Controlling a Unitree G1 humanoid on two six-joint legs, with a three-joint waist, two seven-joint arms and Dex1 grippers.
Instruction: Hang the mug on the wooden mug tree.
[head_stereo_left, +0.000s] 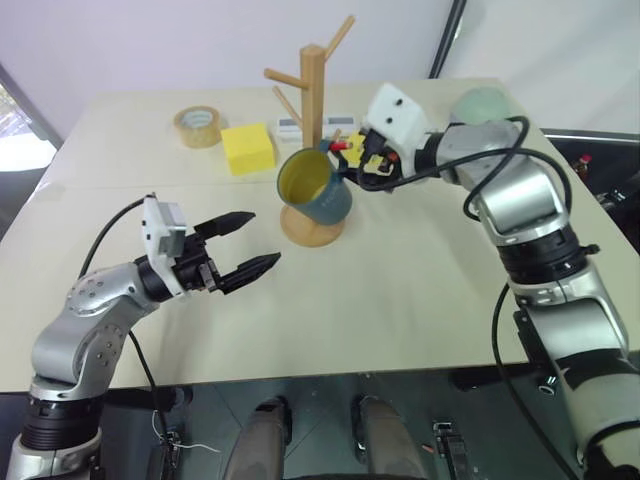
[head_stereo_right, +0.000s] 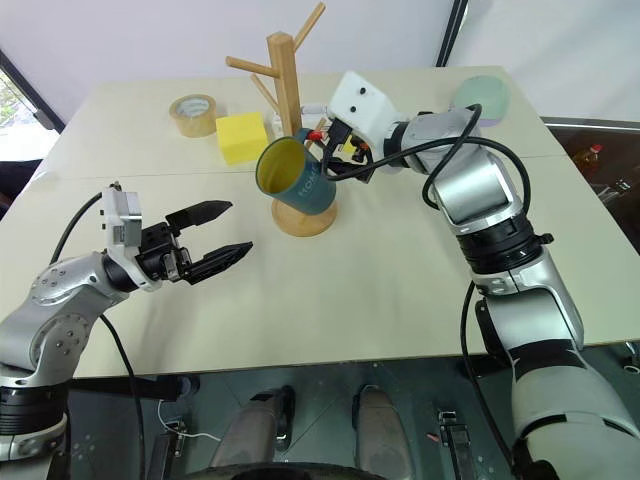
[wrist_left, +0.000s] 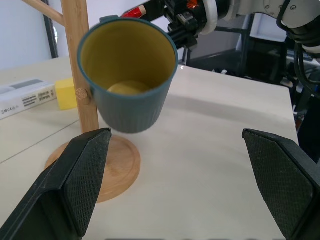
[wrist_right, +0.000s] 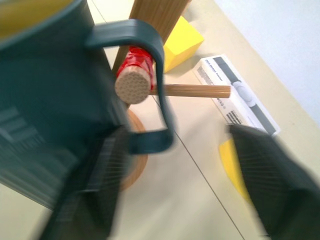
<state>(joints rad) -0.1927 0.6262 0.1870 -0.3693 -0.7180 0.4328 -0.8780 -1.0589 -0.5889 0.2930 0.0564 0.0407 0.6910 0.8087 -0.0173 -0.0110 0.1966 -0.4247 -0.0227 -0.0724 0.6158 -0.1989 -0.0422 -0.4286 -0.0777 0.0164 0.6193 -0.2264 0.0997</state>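
The teal-blue mug (head_stereo_left: 322, 192) with its yellow inside hangs tilted on the wooden mug tree (head_stereo_left: 313, 90), its mouth turned toward me. In the right wrist view the handle (wrist_right: 150, 50) loops over the end of a peg (wrist_right: 132, 86). My right gripper (head_stereo_left: 347, 165) is open just behind the mug, one finger (wrist_right: 95, 190) on each side of the handle and apart from it. Nearer me and off to the left, my left gripper (head_stereo_left: 265, 238) hovers open above the table, pointing at the mug (wrist_left: 132, 107) with nothing in it.
Behind the tree lie a tape roll (head_stereo_left: 198, 126), a yellow block (head_stereo_left: 247, 148) and a white box (head_stereo_left: 290, 125). An upturned green bowl (head_stereo_left: 482, 105) sits at the far right. The tree's round base (head_stereo_left: 312, 232) stands mid-table.
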